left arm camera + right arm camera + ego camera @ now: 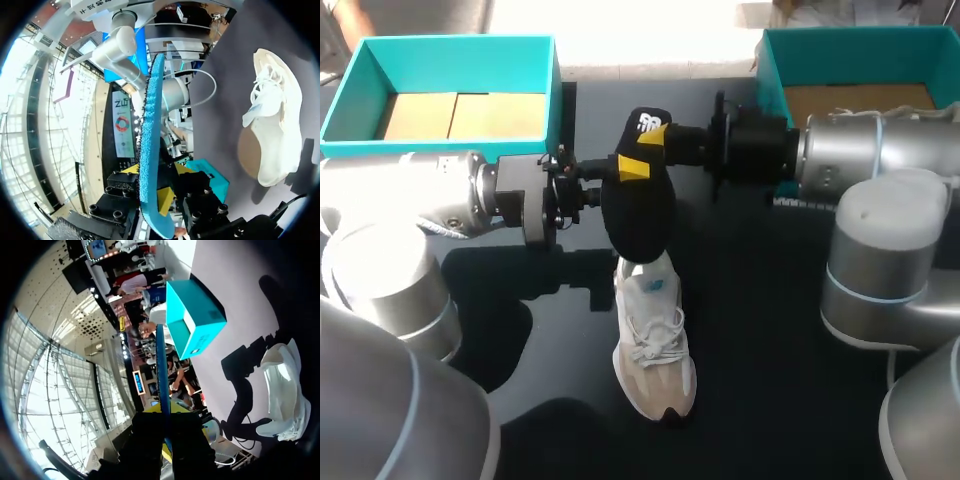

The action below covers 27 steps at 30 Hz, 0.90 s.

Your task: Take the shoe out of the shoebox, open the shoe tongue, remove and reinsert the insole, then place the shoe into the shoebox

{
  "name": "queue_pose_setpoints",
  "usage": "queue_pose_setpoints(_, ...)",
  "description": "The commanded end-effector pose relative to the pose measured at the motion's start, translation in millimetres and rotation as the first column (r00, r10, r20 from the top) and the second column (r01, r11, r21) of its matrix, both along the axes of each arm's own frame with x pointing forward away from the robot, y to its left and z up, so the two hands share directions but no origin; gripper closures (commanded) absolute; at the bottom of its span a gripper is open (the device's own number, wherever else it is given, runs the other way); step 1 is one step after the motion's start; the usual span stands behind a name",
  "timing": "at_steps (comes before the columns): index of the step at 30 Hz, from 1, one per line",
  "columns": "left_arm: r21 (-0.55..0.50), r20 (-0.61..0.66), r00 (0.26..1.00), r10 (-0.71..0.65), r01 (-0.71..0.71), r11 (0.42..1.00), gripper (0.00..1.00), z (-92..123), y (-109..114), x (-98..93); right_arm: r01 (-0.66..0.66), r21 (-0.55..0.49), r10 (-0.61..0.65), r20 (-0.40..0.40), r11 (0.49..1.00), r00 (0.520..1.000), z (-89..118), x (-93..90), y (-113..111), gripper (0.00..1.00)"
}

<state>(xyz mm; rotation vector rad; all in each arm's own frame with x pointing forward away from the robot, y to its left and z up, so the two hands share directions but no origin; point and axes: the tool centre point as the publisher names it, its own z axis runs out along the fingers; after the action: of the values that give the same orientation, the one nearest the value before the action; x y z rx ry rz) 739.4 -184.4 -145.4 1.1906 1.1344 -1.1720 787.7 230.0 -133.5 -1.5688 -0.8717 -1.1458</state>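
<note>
A black insole [638, 205] with a blue underside hangs upright above the table's middle, just over the heel of the shoe [653, 345]. My right gripper [657, 138] is shut on its upper end from the right. My left gripper [628, 170] comes in from the left, its yellow tips pressed on both faces of the insole. In the left wrist view the insole's blue edge [150, 130] rises from between the left gripper [150, 187]. The right gripper [162, 425] pinches the thin insole [162, 365] edge-on. The white and beige shoe [272, 125] [287, 400] lies on the dark table, toe toward the front.
An open teal shoebox [555, 80] stands at the back left, and a second teal box [770, 70] at the back right behind my right arm. The left box [195, 320] lies ahead of the right gripper. Bare dark tabletop [770, 340] surrounds the shoe.
</note>
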Motion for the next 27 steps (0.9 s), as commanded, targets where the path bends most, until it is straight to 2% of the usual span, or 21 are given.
queue_pose_setpoints(1, -0.005, 0.012, 1.0, -0.002, 0.002, 1.0, 1.0, -1, -3, -4.8, 0.01, -0.007, -0.01, -0.004, 1.0, 1.0, 0, -3.2, 5, 1.0)
queue_pose_setpoints(4, -0.008, 0.014, 1.0, -0.008, 0.009, 1.0, 1.0, -1, -3, -7.5, 0.017, -0.005, -0.017, -0.005, 1.0, 1.0, -1, -4.5, 4, 1.0)
queue_pose_setpoints(5, -0.009, 0.014, 1.0, -0.009, 0.009, 1.0, 1.0, -1, -2, -7.9, 0.025, -0.01, -0.025, -0.002, 1.0, 1.0, -2, -5.1, 3, 0.94)
queue_pose_setpoints(7, -0.008, 0.005, 1.0, -0.01, 0.01, 1.0, 1.0, -2, 0, -8.5, 0.031, -0.027, -0.03, 0.013, 0.999, 0.999, -3, -7.4, -1, 0.11)
queue_pose_setpoints(8, -0.008, 0.0, 1.0, -0.011, 0.011, 1.0, 1.0, -2, 2, -9.1, 0.02, -0.033, -0.019, 0.025, 0.999, 1.0, -2, -8.1, -4, 0.0)
queue_pose_setpoints(10, -0.009, -0.006, 1.0, -0.013, 0.013, 1.0, 1.0, 0, 9, -10.4, -0.008, -0.058, 0.008, 0.005, 0.998, 1.0, -4, -16.0, -11, 0.0)
queue_pose_setpoints(12, -0.011, -0.012, 1.0, -0.018, 0.017, 1.0, 1.0, 1, 16, -11.2, -0.01, -0.078, 0.012, 0.033, 0.997, 0.999, -5, -21.8, -21, 0.0)
queue_pose_setpoints(14, -0.016, -0.036, 0.999, -0.026, 0.025, 1.0, 1.0, 2, 24, -11.7, -0.03, -0.106, 0.039, 0.084, 0.994, 0.996, -5, -26.9, -30, 0.0)
queue_pose_setpoints(18, -0.014, -0.055, 0.998, -0.038, 0.038, 0.999, 1.0, 5, 40, -15.5, -0.077, -0.095, 0.093, 0.177, 0.992, 0.98, -2, -33.7, -44, 0.0)
queue_pose_setpoints(21, -0.01, -0.065, 0.997, -0.041, 0.041, 0.999, 1.0, 7, 49, -16.9, -0.115, -0.106, 0.139, 0.256, 0.988, 0.957, 2, -39.6, -58, 0.0)
queue_pose_setpoints(27, -0.002, -0.07, 0.996, -0.053, 0.053, 0.999, 1.0, 11, 62, -19.3, -0.204, -0.109, 0.23, 0.362, 0.973, 0.903, 6, -50.1, -85, 0.0)
